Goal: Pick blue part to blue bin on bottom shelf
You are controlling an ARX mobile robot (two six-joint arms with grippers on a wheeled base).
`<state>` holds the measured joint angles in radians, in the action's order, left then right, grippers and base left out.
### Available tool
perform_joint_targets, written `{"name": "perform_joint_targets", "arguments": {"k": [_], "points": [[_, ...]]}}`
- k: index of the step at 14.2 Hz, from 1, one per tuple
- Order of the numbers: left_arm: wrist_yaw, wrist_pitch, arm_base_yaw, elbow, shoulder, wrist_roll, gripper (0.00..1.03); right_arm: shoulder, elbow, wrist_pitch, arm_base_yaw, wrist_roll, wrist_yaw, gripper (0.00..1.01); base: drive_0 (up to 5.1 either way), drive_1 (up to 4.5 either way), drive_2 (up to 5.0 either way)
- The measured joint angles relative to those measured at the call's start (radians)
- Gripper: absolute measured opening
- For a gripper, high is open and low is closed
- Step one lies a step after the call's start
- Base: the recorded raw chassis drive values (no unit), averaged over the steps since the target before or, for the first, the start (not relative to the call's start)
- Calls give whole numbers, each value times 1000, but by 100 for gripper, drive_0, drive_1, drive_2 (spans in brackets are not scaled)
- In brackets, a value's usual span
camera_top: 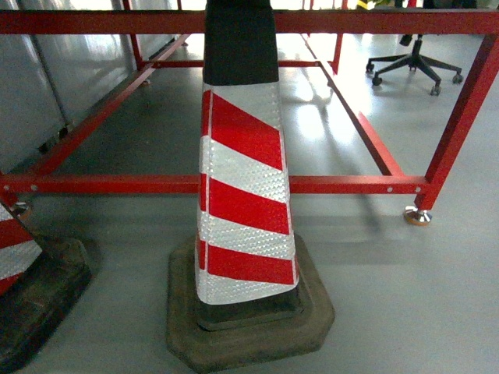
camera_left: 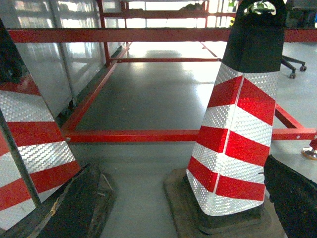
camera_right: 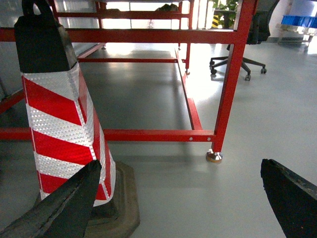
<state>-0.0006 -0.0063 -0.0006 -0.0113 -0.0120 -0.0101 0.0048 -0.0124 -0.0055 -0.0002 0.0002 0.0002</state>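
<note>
The head view is filled by a traffic cone [camera_top: 245, 195] with red and white reflective stripes, a black top and a dark rubber base, standing on the near floor right in front of the camera. A second cone [camera_top: 23, 273] shows only as a striped edge and base at the near left. Neither gripper appears in this view.

The left wrist view takes in both cones at once: one cone at the right [camera_left: 235, 139] and the other cut off at the left edge [camera_left: 29, 148], with bare floor between them. The left gripper [camera_left: 183, 208] shows as two dark fingers in the bottom corners, spread wide with nothing between them.

The right wrist view shows one cone at the left [camera_right: 64, 114] and, at the right, open floor that the other views lack. The right gripper [camera_right: 183, 203] is likewise spread wide and holds nothing; its dark fingers [camera_right: 292, 198] sit in the bottom corners.

Behind the cones runs a red metal frame [camera_top: 351, 185] of low rails and upright posts, one post resting on a round metal foot [camera_right: 214, 157]. The cones stand between the robot and the frame. An office chair [camera_top: 413, 66] on a star base stands far right. Grey panels [camera_top: 47, 70] line the far left.

The floor [camera_top: 405, 296] is smooth, glossy grey, with bright window glare farther back.

The blue part, the blue bin and the bottom shelf appear in none of the views; a stack of something blue [camera_right: 299, 21] at the far right is too small to identify.
</note>
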Motion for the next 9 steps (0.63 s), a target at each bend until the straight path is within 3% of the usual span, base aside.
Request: {"name": "perform_joint_targets", "arguments": {"k": [9], "points": [[0, 0, 0, 0, 0, 0, 98, 0, 0, 0, 0, 0, 0, 98, 0, 0, 0]]}}
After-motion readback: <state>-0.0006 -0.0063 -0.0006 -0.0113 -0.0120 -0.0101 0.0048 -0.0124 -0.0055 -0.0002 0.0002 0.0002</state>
